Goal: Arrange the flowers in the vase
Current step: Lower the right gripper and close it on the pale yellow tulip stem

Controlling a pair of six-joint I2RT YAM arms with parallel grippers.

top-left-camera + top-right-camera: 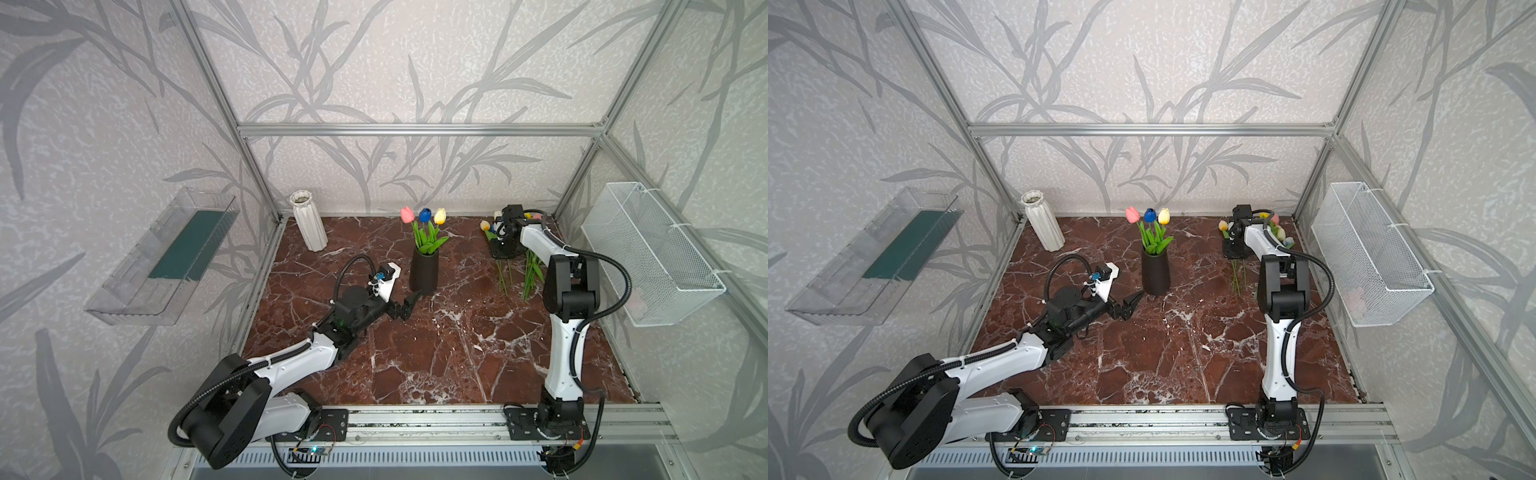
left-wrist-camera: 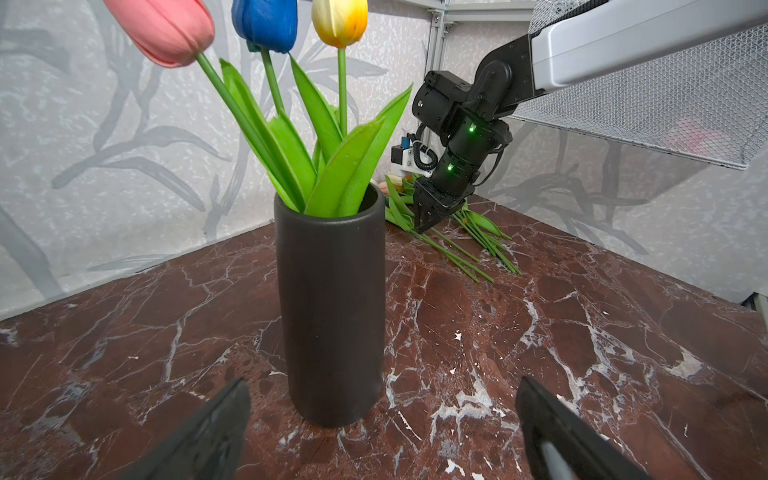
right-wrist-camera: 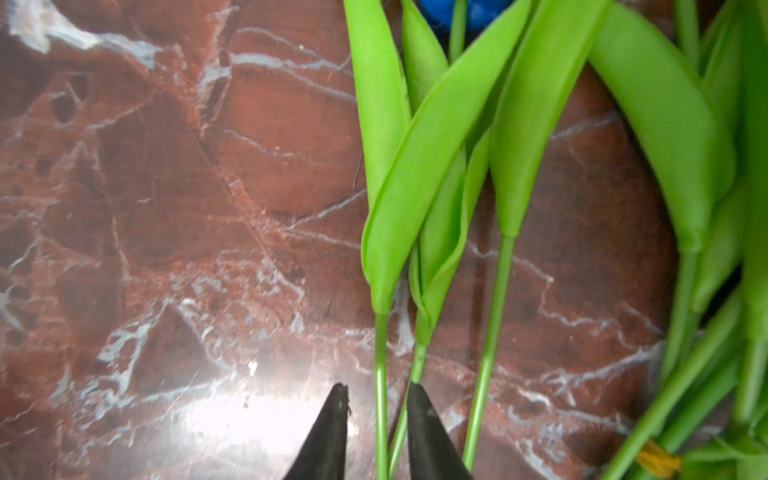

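The right gripper [image 3: 377, 390] enters at the bottom centre of the frame. Its two black tapered fingers [image 3: 332, 436] stand slightly apart just over the red-brown marble table [image 3: 166, 208]. One thin green stem [image 3: 381, 374] runs down through the gap, clear of both fingers. A second stem [image 3: 417, 361] slants in behind the finger on the right of the frame. A third stem [image 3: 492, 332] lies just beside that finger, outside the jaws. The flowers [image 3: 436, 145] lie across the centre and right, their long leaves overlapping. A blue head [image 3: 482, 14] shows at the top edge. At lower right, a yellow band [image 3: 658, 459] wraps a bunch of stems. White glare covers the marble left of the fingers.
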